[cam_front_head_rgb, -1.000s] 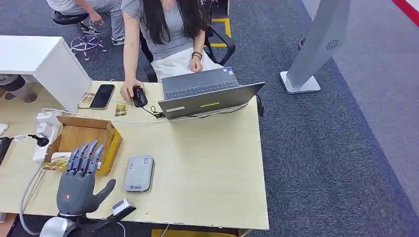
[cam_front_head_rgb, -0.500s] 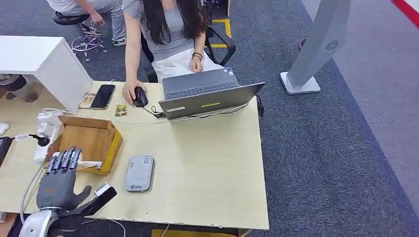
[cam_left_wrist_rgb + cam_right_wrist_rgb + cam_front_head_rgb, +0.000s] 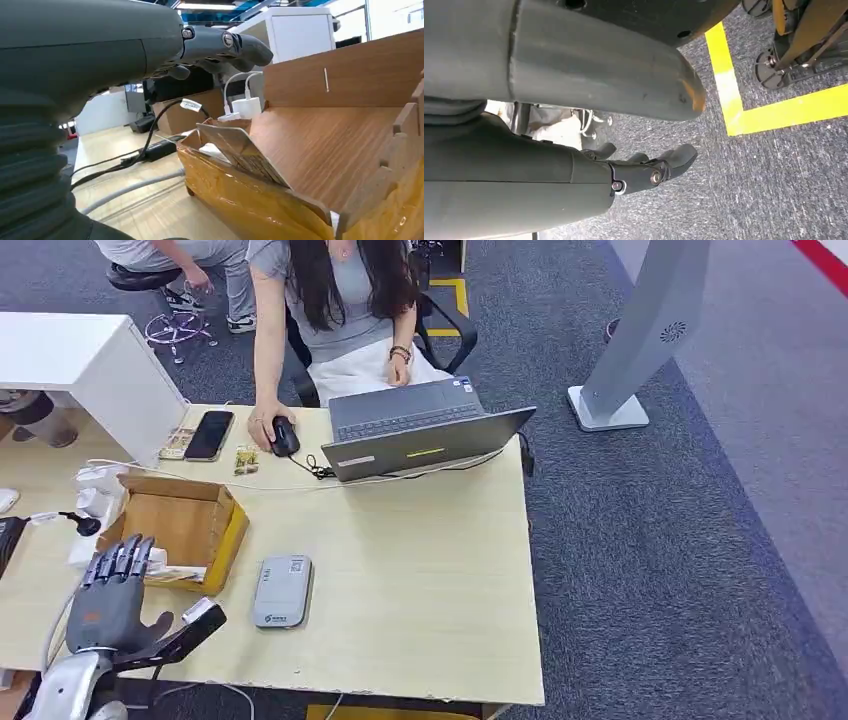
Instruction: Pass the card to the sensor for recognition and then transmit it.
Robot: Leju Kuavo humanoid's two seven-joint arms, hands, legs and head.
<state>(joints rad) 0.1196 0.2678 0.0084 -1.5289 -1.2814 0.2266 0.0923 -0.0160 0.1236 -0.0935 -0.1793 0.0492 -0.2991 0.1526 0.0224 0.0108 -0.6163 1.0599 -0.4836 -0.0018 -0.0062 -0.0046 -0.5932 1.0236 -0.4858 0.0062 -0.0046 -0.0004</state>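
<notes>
A shallow wooden box [image 3: 232,528] with yellow-taped sides stands at the table's left. Cards [image 3: 172,573] lie against its near wall; in the left wrist view a worn card [image 3: 243,151] leans up over that wall of the box [image 3: 330,150]. My left hand [image 3: 107,603] hovers at the box's near left corner, fingers straight and together, thumb out, holding nothing. Its fingers [image 3: 225,45] hang just above the cards. The grey card sensor [image 3: 281,591] lies flat to the right of the box. My right hand [image 3: 644,172] hangs over the carpet, empty, fingers loosely bent.
A person sits at the far side, one hand on a mouse [image 3: 283,435], behind an open laptop [image 3: 420,435]. A phone [image 3: 208,434] lies at the back left. Chargers and cables [image 3: 92,502] sit left of the box. A white cabinet [image 3: 90,365] stands beyond.
My left hand has slid left and back toward the table's near edge, from in front of the box's middle to its near left corner. The cards and sensor stay put.
</notes>
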